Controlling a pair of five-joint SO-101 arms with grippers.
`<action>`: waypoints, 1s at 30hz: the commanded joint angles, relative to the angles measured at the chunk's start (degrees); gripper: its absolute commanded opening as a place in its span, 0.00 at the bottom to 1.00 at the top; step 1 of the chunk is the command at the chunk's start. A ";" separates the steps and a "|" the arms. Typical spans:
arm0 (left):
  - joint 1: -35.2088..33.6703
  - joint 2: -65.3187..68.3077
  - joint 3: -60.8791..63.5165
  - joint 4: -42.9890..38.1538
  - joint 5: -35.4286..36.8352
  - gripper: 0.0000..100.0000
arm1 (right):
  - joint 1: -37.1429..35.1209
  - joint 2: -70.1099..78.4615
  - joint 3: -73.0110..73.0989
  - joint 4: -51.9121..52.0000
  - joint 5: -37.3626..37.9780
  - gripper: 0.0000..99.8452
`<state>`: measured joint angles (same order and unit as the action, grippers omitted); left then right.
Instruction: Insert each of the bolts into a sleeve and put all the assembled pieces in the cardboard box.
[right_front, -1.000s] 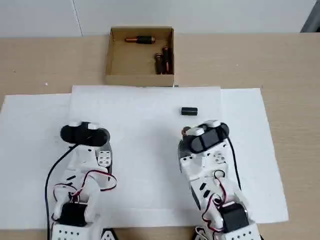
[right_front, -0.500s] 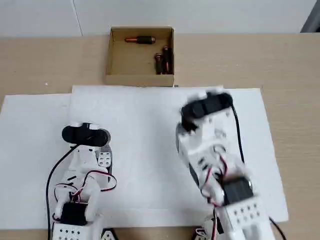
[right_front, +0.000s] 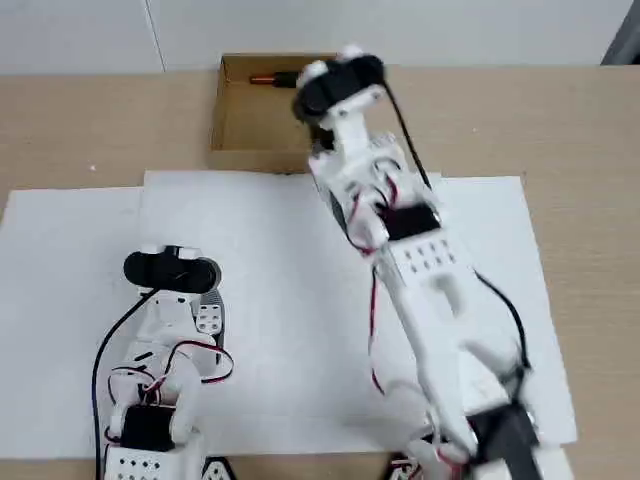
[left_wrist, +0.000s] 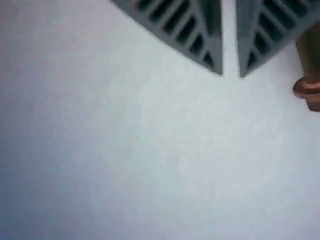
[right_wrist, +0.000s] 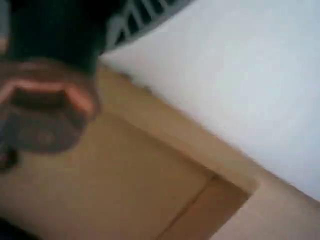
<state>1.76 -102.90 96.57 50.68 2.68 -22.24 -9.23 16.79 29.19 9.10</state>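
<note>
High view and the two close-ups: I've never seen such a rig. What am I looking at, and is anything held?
Two small robot arms sit at a table. The high view is a fixed camera looking down; each close-up comes from a camera on one arm's wrist. The right arm is stretched over the cardboard box, the right gripper holding a sleeved bolt. The left arm rests on white paper, a copper bolt lying beside the left gripper. Another bolt lies in the box.
</note>
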 joint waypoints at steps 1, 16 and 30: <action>-0.26 -0.79 -0.31 0.09 -0.26 0.00 | 0.66 8.40 -11.52 -4.70 7.74 0.00; -0.26 -0.79 -0.31 0.09 -0.26 0.00 | 0.22 38.64 -32.26 -15.69 29.80 0.01; -0.26 -0.79 -0.31 0.09 -0.26 0.00 | -0.40 45.14 -37.27 -15.34 30.86 0.12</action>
<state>1.76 -102.90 96.57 50.68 2.68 -22.24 37.19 -17.32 15.21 39.60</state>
